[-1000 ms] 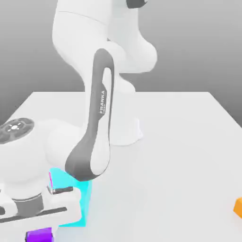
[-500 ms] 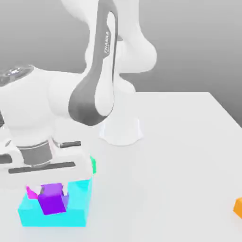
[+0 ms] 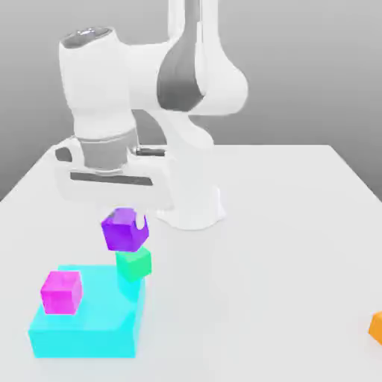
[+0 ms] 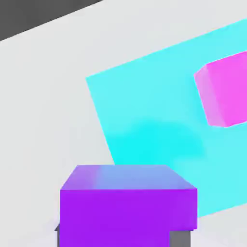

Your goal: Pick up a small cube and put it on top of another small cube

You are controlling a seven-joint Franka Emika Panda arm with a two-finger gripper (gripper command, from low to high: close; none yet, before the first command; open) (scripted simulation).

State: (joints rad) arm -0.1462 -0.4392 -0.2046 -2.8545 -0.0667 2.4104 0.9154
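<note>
While exterior-visible, green cube [image 3: 134, 263] under gripper-held purple cube [image 3: 124, 230].

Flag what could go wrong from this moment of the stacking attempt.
The purple cube hangs in the gripper looking tilted, so it may land skewed on the green cube and slide off. The green cube sits on top of the cyan block; a low descent might nudge either. The magenta cube on that block is near the path.
</note>
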